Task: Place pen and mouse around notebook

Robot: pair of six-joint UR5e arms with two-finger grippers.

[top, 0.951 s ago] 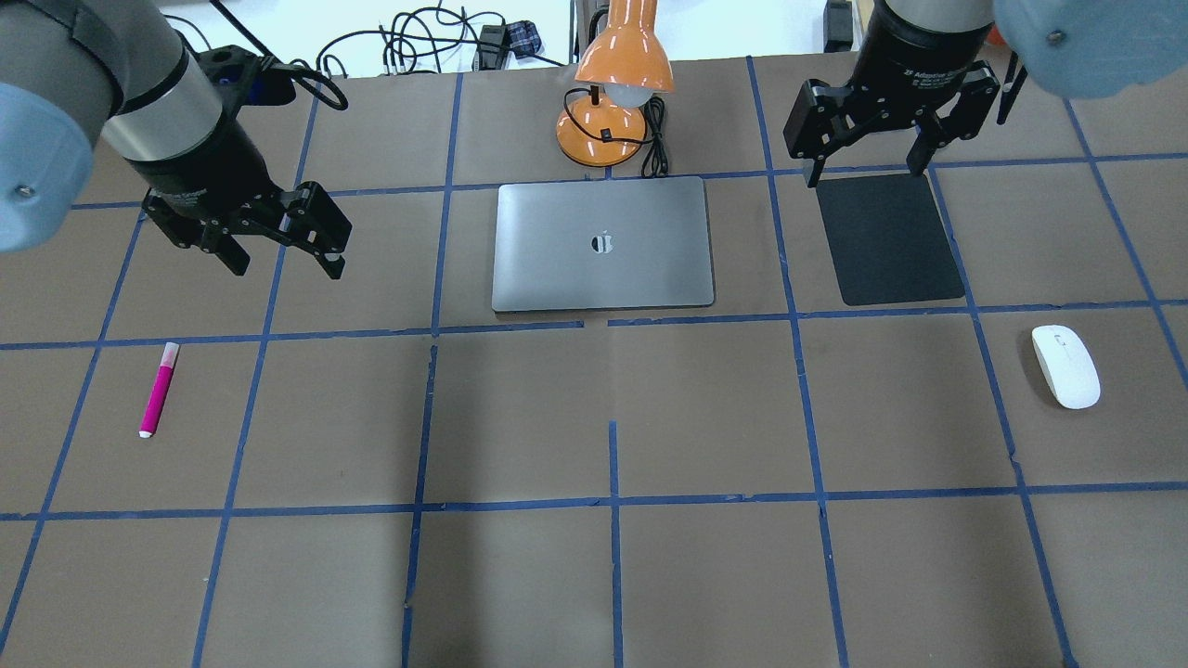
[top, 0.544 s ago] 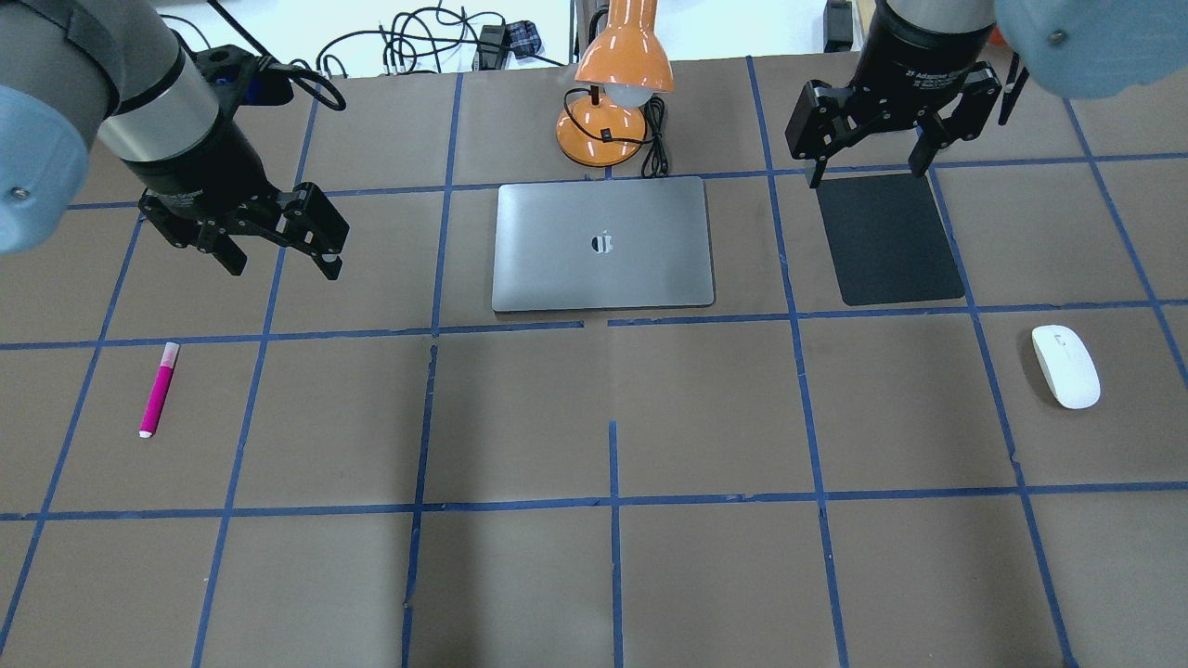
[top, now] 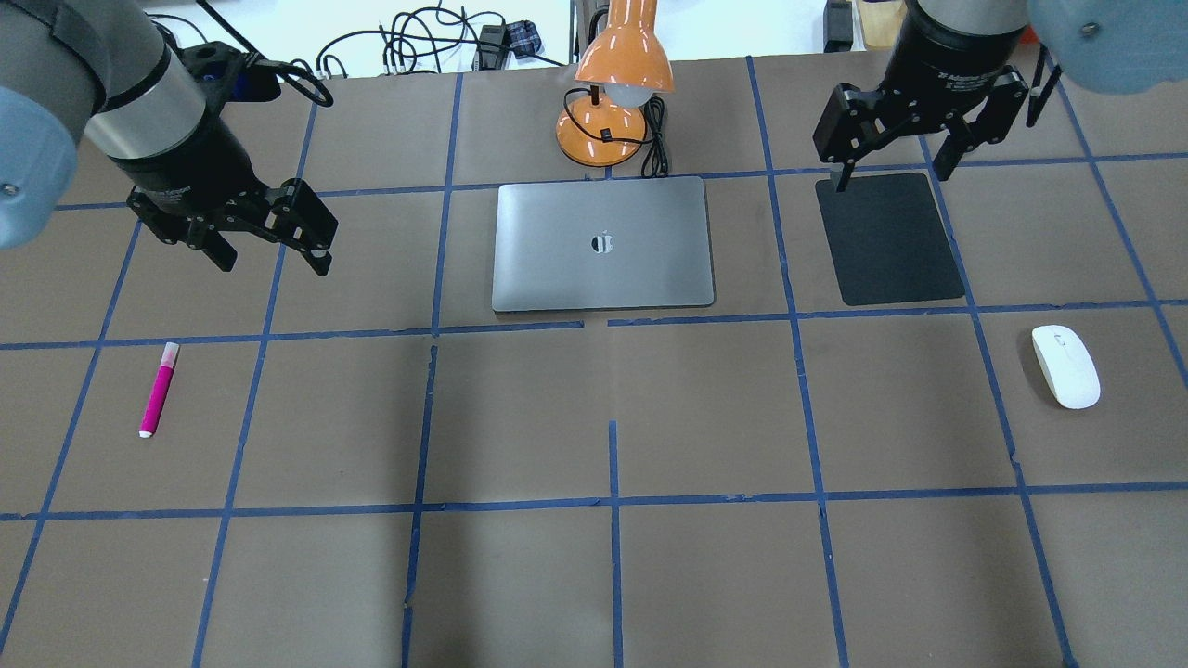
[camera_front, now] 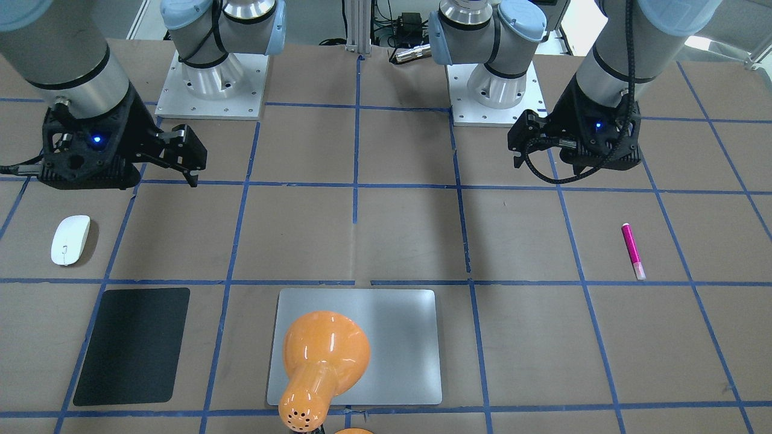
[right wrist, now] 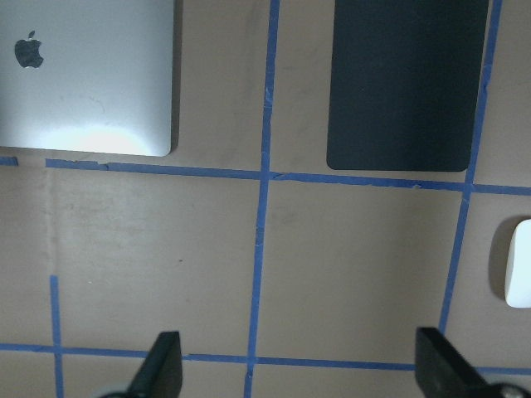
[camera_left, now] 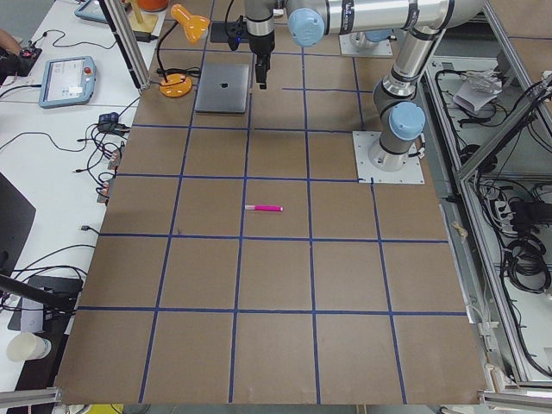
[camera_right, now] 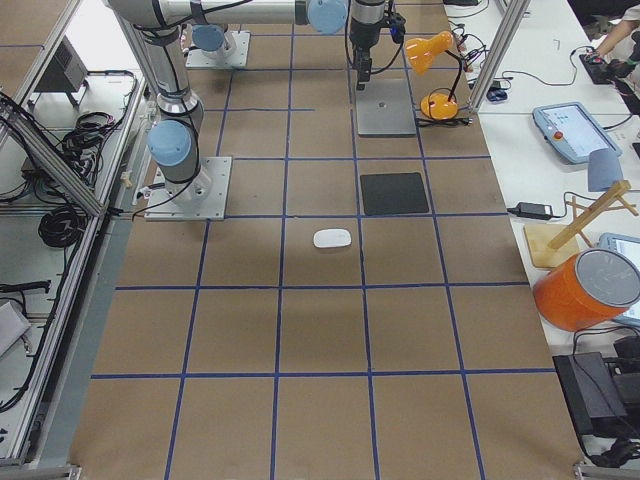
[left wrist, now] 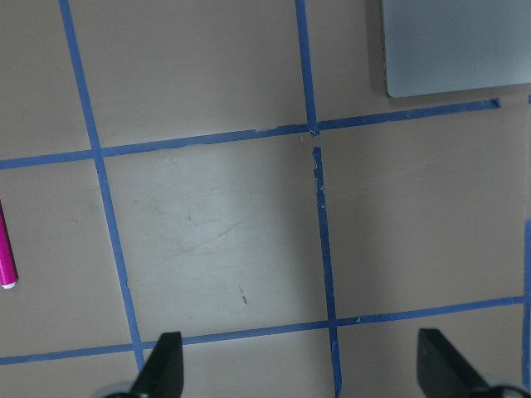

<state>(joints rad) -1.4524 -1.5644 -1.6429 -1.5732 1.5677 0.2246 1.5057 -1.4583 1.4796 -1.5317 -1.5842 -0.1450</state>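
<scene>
Hovering left gripper (top: 272, 263): spread, empty, left of notebook (top: 603, 243)
Right gripper (top: 891, 176): spread, empty, hanging right of it
Pen (top: 158, 389): lying farther left
Mouse (top: 1065, 366): lying farther right

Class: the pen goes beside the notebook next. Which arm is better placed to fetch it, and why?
Probably the left arm: its open left tool hangs on the pen's side of the notebook, while the right tool hangs on the mouse's side.

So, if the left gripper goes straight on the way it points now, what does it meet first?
Probably the bare table: the left gripper points down at brown paper beside a blue tape line. The pen and the notebook lie off to the sides.
</scene>
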